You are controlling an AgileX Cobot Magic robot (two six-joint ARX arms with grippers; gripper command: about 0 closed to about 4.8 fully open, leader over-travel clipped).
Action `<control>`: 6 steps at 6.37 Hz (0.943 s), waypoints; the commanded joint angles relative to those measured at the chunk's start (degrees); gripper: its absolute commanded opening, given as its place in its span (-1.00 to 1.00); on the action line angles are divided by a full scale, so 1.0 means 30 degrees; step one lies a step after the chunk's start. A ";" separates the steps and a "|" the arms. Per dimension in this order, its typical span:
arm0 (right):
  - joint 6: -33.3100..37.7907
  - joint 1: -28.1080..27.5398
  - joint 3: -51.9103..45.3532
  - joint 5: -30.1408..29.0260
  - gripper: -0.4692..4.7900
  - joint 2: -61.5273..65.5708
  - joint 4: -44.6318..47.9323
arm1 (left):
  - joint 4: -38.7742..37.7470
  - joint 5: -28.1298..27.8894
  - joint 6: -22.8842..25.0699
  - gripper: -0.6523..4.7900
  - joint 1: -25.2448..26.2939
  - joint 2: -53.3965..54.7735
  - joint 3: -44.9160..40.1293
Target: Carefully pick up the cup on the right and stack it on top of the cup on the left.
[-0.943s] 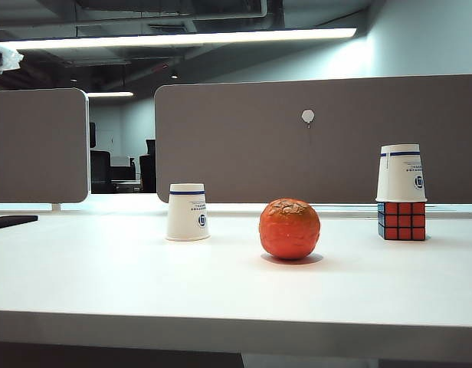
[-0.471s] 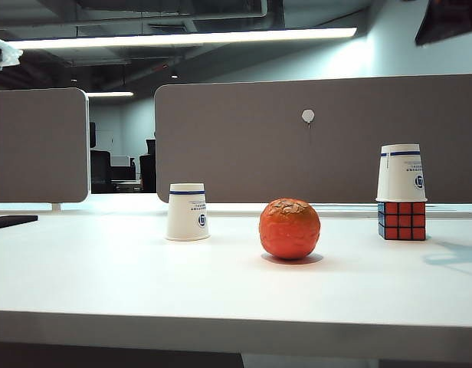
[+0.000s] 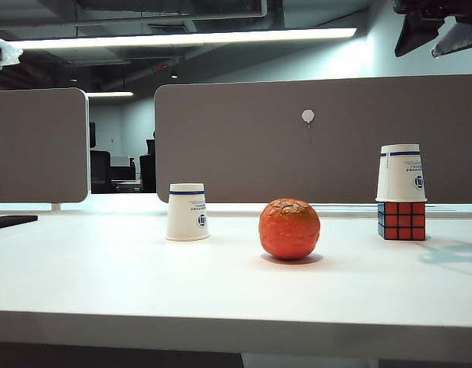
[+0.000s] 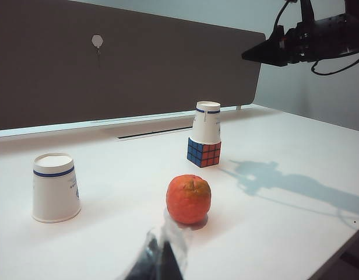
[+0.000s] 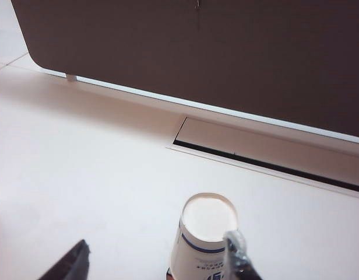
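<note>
This is an open-plan office. The work surface is a long white desk (image 3: pixel 221 291) backed by grey fabric-covered partition screens (image 3: pixel 313 138) with rounded corners, the kind that divide workstations. A slotted cable tray (image 5: pixel 267 154) runs along the desk's rear edge beneath the screen. Through the gap between 2 screens, dark office chairs (image 3: pixel 106 170) stand at further desks in a dim back area. Overhead, a long fluorescent strip light (image 3: pixel 182 38) hangs below an exposed ceiling with ducts and pipework, and a plain pale wall closes the right side.
</note>
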 commanded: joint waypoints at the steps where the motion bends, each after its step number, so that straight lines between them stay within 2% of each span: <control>1: -0.0459 -0.0007 0.0073 -0.0036 0.72 0.0554 0.0466 | 0.0393 0.0080 -0.0066 -0.78 -0.0007 0.0015 0.0051; 2: -0.0459 -0.0007 0.0073 -0.0036 1.00 0.2215 0.0619 | 0.0401 0.0080 -0.0066 -0.78 -0.0007 0.0007 0.0051; 6: -0.0954 -0.0306 0.0080 0.0532 1.00 0.3235 0.2353 | 0.0670 0.0087 -0.0073 -0.78 -0.0007 0.0007 0.0058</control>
